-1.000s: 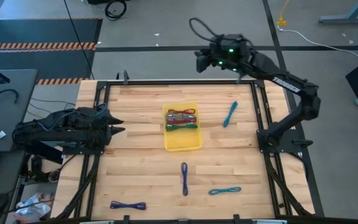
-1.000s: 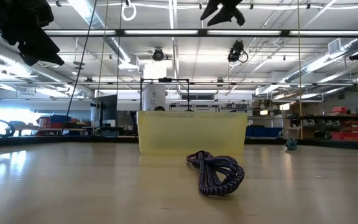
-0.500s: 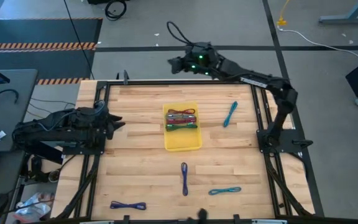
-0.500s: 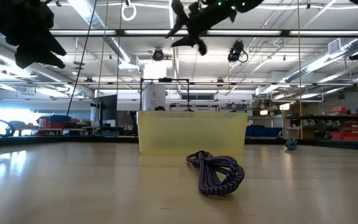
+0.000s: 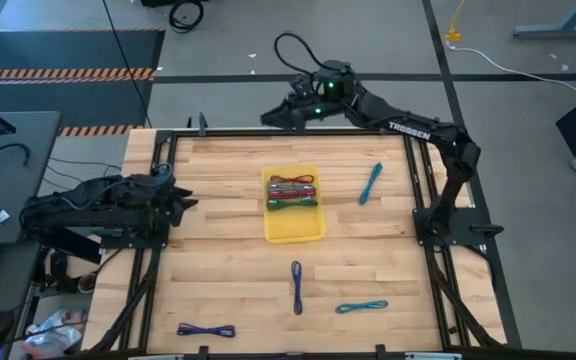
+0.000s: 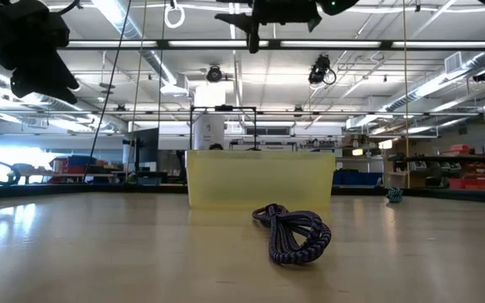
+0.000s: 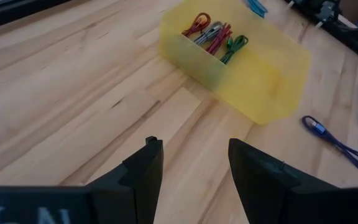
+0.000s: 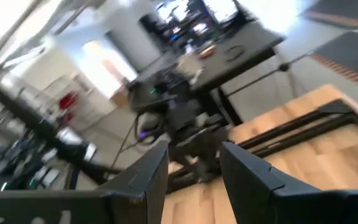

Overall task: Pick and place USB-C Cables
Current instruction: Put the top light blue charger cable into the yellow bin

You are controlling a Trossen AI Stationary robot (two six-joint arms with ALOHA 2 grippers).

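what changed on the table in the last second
The right end effector swung leftward along the table's far edge, from beyond the right edge of the yellow plastic tray to beyond its left edge, holding nothing. The left end effector stayed at the left side, open and empty. The cables in the tray and the four loose cables on the wooden table did not move.

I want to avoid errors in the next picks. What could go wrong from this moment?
1. The right gripper is raised past the table's far edge, open and empty; the teal cable lies apart from it, so a quick descent may miss.
2. The yellow tray already holds cables; dropping near its rim could spill one.
3. The purple cable lies close below the tray, and the left gripper, open, could push the tray when reaching.
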